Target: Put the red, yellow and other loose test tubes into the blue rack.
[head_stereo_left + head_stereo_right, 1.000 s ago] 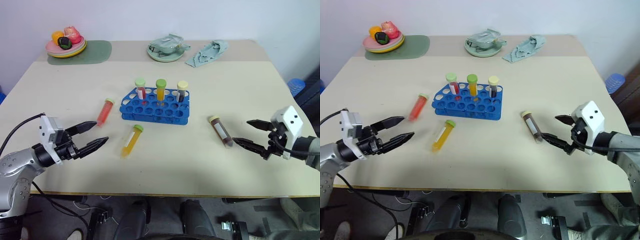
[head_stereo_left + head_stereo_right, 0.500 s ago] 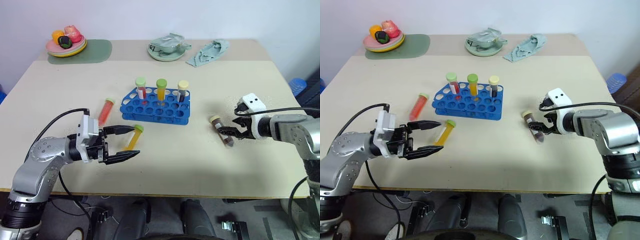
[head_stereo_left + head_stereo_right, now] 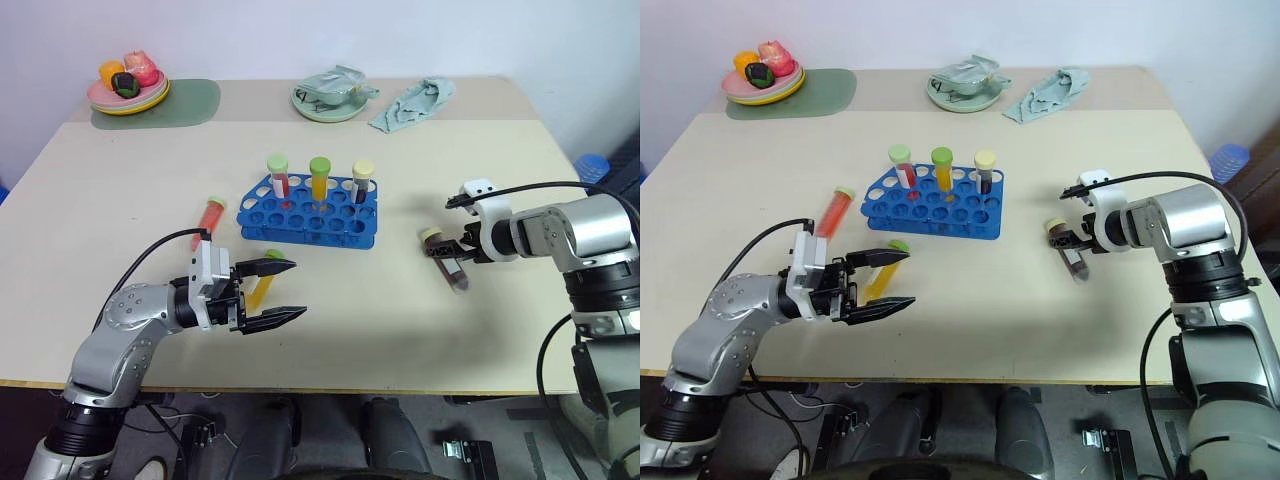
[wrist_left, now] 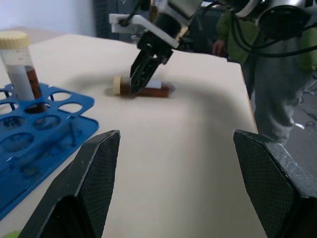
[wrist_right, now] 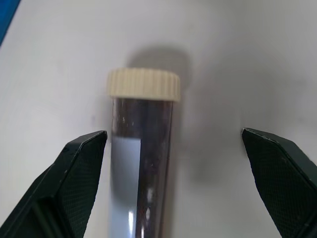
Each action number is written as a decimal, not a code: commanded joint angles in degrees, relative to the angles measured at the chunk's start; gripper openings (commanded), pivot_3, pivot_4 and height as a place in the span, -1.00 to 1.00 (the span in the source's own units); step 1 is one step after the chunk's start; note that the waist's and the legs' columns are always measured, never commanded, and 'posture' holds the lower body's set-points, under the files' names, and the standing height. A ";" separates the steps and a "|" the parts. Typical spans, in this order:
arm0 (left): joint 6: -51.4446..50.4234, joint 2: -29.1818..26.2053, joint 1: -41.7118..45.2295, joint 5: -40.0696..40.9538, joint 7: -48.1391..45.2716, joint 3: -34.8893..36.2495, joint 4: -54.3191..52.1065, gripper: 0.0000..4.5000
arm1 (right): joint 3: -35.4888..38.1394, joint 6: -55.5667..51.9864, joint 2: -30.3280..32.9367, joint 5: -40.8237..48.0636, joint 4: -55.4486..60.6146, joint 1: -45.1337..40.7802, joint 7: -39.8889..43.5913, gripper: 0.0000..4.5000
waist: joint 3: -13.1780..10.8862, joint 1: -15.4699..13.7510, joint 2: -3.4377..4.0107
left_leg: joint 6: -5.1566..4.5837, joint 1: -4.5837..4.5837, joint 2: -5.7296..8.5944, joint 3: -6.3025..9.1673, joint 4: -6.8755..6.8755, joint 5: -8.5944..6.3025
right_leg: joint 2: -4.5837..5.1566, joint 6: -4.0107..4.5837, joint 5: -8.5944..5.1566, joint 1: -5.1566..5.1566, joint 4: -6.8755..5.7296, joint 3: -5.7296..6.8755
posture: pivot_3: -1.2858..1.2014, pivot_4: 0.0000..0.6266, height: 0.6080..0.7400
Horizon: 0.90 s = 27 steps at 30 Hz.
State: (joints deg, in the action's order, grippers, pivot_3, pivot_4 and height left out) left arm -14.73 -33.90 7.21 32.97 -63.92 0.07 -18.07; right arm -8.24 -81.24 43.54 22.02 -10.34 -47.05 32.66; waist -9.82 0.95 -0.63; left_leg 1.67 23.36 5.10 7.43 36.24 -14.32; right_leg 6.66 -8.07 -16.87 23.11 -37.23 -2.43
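Both jaw pairs apart, nothing gripped.

Right gripper [image 5: 168, 183] is set over the brown tube [image 3: 446, 264], lying right of the blue rack [image 3: 310, 212]; off-centre fingers could roll it away. Left gripper [image 3: 277, 291] is held beside the yellow tube [image 3: 262, 283], near of the rack; red tube [image 3: 208, 219] lies left.

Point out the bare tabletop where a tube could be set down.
Free: the wide strip between the blue rack and the green mat; the front edge between both grippers. Crowded: beside the rack, where loose tubes lie.
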 commanded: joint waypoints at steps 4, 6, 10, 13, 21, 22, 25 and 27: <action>2.72 1.34 0.31 -1.09 -0.78 -1.64 0.65 0.65 | -0.75 -1.73 -1.63 -1.83 -2.41 -1.98 -0.92 0.97 | 0.02 0.10 -0.01 | 0.01 -0.01 0.00 0.00 0.00 0.01 | -0.01 0.00 0.00 0.00 -0.02 0.00 | 0.03 -0.52 1.00; 3.04 1.67 0.35 -1.27 -1.02 -2.06 0.99 0.67 | -0.87 -1.92 -1.76 -2.02 -2.81 -2.17 -0.79 0.74 | 0.03 0.07 -0.03 | 0.02 -0.01 0.00 0.01 0.01 0.01 | -0.01 0.01 0.00 0.00 -0.03 0.00 | 0.03 -0.52 1.00; 3.69 2.61 0.66 -1.93 -1.41 -3.04 1.98 0.67 | -0.78 -2.33 -2.72 -2.65 -3.29 -2.46 -1.08 0.62 | 0.04 0.11 -0.03 | 0.02 -0.01 0.00 0.01 0.01 0.01 | -0.02 0.01 0.01 0.00 -0.03 0.00 | 0.03 -0.52 1.00; 4.12 3.25 1.02 -2.14 -1.66 -3.73 2.74 0.67 | -0.84 -2.69 -4.18 -3.17 -3.75 -3.30 -1.50 0.62 | 0.06 0.17 -0.05 | 0.02 -0.01 0.00 0.01 0.03 0.01 | -0.02 0.01 0.01 -0.01 -0.05 0.00 | 0.03 -0.52 1.00; 5.01 3.97 1.28 -3.01 -2.25 -4.06 4.15 0.67 | -1.62 -1.15 -6.74 -4.91 -5.30 -3.80 -2.09 0.62 | 0.14 0.61 -0.15 | 0.05 -0.05 -0.04 0.01 0.02 0.03 | -0.10 0.03 0.03 0.00 -0.10 -0.02 | 0.03 -0.52 1.00; 5.32 4.10 1.19 -3.15 -2.27 -4.09 4.40 0.67 | -1.61 -0.87 -6.99 -5.16 -5.44 -3.75 -2.10 0.37 | 0.15 0.68 -0.16 | 0.05 -0.05 -0.04 0.01 0.02 0.03 | -0.10 0.04 0.03 -0.01 -0.10 -0.02 | 0.03 -0.52 1.00; 5.56 4.61 1.02 -3.34 -1.86 -4.26 4.37 0.67 | -1.79 -0.30 -7.24 -5.66 -5.18 -3.33 -1.96 0.04 | 0.15 1.15 -0.16 | 0.05 -0.05 -0.04 0.02 0.02 0.03 | -0.11 0.04 0.03 0.00 -0.10 -0.02 | 0.03 -0.52 1.00; 5.43 4.91 0.97 -3.42 -1.67 -4.28 4.16 0.67 | -1.73 0.11 -7.40 -6.01 -5.35 -3.22 -1.92 -0.28 | 0.16 1.58 -0.15 | 0.06 -0.05 -0.05 0.03 0.00 0.04 | -0.12 0.04 0.03 0.01 -0.12 -0.02 | 0.03 -0.52 1.00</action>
State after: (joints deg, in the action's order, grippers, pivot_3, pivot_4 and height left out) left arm -10.28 -29.12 7.91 29.37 -65.78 -3.87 -13.07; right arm -8.98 -81.11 37.25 15.37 -15.06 -50.85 30.07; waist -9.66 2.53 -0.78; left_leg 1.73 23.31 5.04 7.46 36.22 -14.28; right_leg 6.53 -8.03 -16.84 23.15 -37.38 -2.45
